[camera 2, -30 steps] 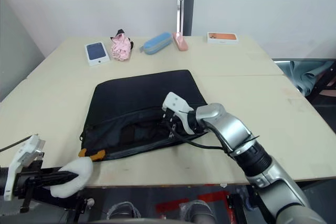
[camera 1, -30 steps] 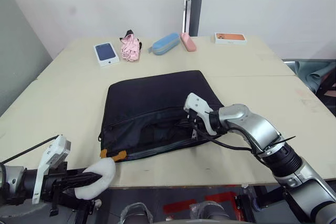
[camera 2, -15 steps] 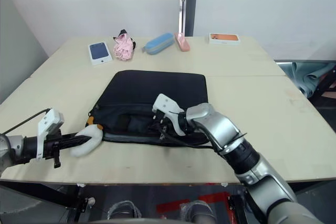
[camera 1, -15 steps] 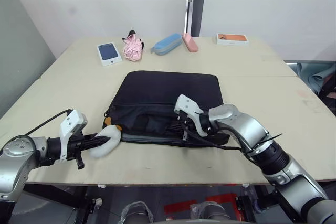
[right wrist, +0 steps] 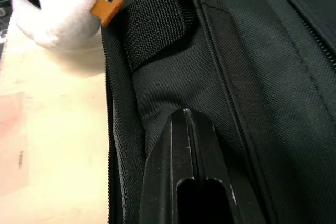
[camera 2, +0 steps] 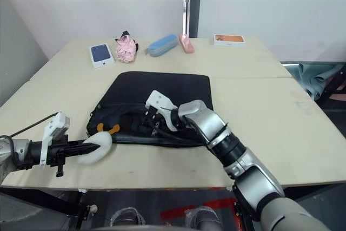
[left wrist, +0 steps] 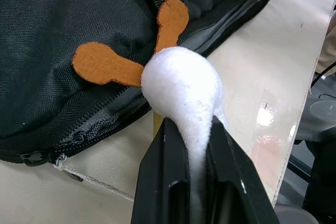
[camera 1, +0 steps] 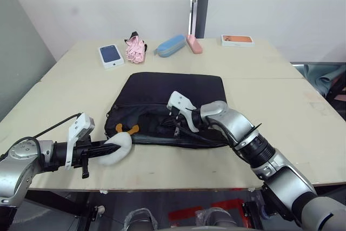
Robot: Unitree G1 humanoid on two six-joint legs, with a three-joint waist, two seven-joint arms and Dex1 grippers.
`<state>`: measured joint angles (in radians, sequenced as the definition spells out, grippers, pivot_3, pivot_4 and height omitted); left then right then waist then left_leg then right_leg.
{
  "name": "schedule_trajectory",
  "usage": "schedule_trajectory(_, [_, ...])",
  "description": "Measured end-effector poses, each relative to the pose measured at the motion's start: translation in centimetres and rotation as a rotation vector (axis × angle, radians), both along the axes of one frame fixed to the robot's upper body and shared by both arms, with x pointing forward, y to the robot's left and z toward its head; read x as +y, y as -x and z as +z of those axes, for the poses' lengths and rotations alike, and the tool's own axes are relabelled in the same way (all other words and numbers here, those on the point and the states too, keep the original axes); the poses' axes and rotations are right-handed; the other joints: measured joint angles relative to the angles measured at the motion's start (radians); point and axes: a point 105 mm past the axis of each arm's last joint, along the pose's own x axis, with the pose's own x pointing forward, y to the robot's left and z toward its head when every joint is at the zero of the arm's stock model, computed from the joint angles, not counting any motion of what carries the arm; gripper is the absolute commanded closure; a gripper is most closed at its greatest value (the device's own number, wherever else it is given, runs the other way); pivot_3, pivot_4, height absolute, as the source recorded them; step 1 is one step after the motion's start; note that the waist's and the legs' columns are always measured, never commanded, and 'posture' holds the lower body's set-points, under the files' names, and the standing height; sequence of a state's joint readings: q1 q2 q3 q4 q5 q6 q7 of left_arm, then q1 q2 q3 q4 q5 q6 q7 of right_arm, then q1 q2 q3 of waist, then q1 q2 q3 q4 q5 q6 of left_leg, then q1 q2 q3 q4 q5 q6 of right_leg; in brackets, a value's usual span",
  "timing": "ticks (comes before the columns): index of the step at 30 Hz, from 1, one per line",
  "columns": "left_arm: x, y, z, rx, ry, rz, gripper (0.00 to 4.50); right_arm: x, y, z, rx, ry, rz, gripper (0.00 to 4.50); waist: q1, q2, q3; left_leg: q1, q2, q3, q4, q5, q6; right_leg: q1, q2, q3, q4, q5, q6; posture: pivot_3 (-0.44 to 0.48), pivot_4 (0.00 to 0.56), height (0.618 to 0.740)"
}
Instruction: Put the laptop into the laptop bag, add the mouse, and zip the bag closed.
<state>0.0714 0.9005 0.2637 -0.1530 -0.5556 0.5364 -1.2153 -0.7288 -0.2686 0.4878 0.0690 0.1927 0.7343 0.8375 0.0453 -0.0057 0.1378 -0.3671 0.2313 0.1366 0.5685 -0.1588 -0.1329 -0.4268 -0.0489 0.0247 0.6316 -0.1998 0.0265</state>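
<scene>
The black laptop bag (camera 1: 178, 87) lies flat in the middle of the table, its zipper edge toward me and gaping. My right gripper (camera 1: 175, 124) rests on that front edge, its fingers (right wrist: 184, 129) shut together on the bag's fabric beside a strap handle (right wrist: 157, 24). A puffy white object with orange tabs (camera 1: 118, 149) is held at the bag's front left corner, with my left gripper (left wrist: 194, 124) shut on it. Its orange tabs (left wrist: 105, 66) lie over the bag next to the zipper. The laptop and the mouse are out of view.
Along the table's far side lie a white box with a blue top (camera 1: 110, 55), a pink bundle (camera 1: 134, 50), a blue case (camera 1: 170, 45), a pink case (camera 1: 193, 43) and an orange-topped box (camera 1: 237, 40). The table's front edge (camera 1: 178, 179) runs just below the bag.
My left gripper has carried the white object away from the table's front edge, still at the bag's corner. The bag has turned square to me, and my right gripper has shifted left along its front.
</scene>
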Motion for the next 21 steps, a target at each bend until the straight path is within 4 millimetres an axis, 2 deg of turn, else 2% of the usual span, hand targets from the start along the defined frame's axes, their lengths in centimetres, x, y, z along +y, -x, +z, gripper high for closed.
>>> schedule_trajectory(4, [-0.6,0.3,0.5,-0.015,-0.029,-0.039,4.48,0.0,-0.1,0.0,-0.008,0.001,-0.002,4.50,0.000,0.000,0.000,0.000,0.000,0.000,0.000,0.000,0.000,0.000,0.000,0.000,0.000,0.000,0.000,0.000,0.150,0.740])
schedule_trajectory(12, [-3.0,1.4,0.3,-0.042,-0.112,-0.162,4.48,0.1,-0.1,-0.1,-0.007,-0.001,-0.010,4.50,-0.001,0.000,0.000,0.000,0.000,0.000,0.000,0.000,0.000,0.000,0.000,0.000,0.000,0.000,0.000,0.000,0.150,0.740])
schedule_trajectory(21, [-10.1,2.9,1.6,-0.191,-0.061,-0.380,4.48,0.2,-0.4,-0.2,-0.004,-0.006,-0.013,4.50,-0.003,0.000,0.000,0.000,0.000,0.000,0.001,0.000,0.000,0.001,0.000,0.001,0.002,0.000,0.000,0.000,0.150,0.740])
